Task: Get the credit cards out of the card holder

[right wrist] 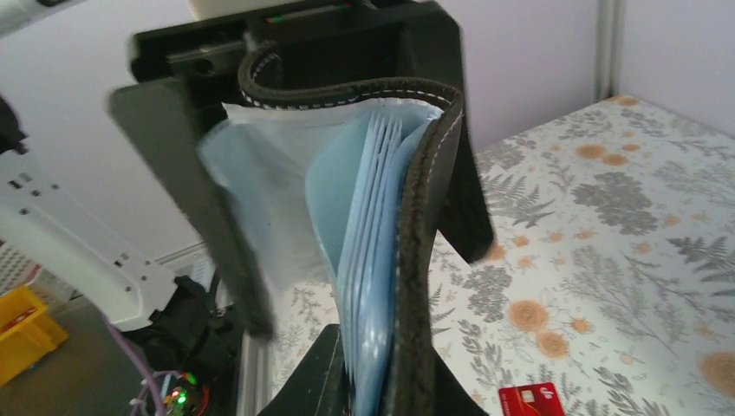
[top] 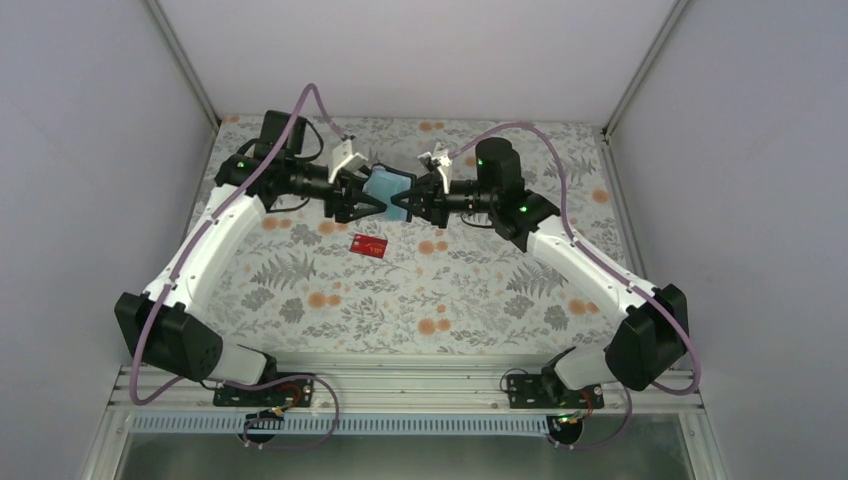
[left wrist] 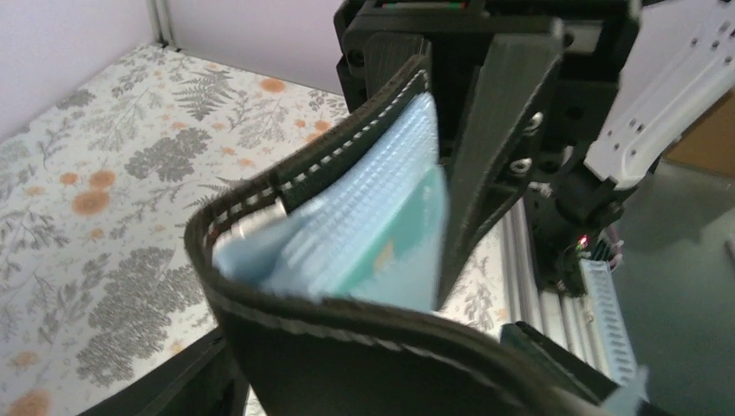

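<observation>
Starting at the near edge, the two arm bases (top: pixel 262 392) are seen bolted side by side, and beyond them the floral-patterned surface (top: pixel 330 300) stretches toward the back wall. Past the middle of that surface a red card (top: pixel 369 246) lies flat, apart from everything else; its corner is also caught at the bottom of the right wrist view (right wrist: pixel 530 403).

Just beyond the card, and raised above the surface, the card holder (top: pixel 386 190) is held between the two arms, which reach in from opposite sides. The left gripper (top: pixel 360 205) is open around one side of it and the right gripper (top: pixel 412 200) is clamped on the other.

In the left wrist view the holder's black stitched cover (left wrist: pixel 347 347) curves across the bottom of the frame, and the right gripper's fingers (left wrist: pixel 494 130) are closed over the far cover and the pale blue plastic sleeves (left wrist: pixel 364 225). A teal-green card (left wrist: pixel 425 208) is visible among those sleeves, inside the holder.

In the right wrist view the holder (right wrist: pixel 425 260) stands on edge with its sleeves (right wrist: pixel 364 217) fanned open, and the left gripper's fingers (right wrist: pixel 199 191) are wide apart on either side of it, one by the sleeves and one behind the cover.
</observation>
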You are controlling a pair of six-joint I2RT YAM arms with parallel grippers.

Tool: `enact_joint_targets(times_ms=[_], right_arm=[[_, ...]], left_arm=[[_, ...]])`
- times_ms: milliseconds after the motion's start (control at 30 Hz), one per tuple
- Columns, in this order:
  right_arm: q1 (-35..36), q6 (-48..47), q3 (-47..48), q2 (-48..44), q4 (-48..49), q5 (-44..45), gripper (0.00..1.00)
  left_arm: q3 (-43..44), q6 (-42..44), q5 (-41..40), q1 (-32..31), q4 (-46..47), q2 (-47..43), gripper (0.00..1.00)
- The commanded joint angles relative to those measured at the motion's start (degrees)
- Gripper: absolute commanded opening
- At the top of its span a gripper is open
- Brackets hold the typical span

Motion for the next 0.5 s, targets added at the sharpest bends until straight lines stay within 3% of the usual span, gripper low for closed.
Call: enact_joint_targets(times_ms=[0,33,167,300,467], right_arm=[[1.56,-3.09,1.12,-0.96,2.23,-10.33,0.04],[1.60,-4.12,1.19,-1.15,1.70,-12.29,0.04],[0.35,-6.28,1.21,-2.12,-0.55,-12.05,0.04],[-2.19,-5.97,0.51,-2.78,-1.36,-10.75,0.10],[-3.06,-5.70,-0.62,-3.41,-1.75,-6.49,0.33]], left_arm=[[-0.68,-1.30,-4.97,-2.40,3.00,1.63,0.63],[-0.62,-1.15,-5.09,-2.62,2.92,1.79,0.55],[0.10,-0.09,-5.41,-2.77,2.03,1.80,0.04],[1.63,0.73,-4.93,-2.72,0.11,2.06,0.02],[2.31,1.49,-2.51,-2.71,-1.11,2.49,0.02]])
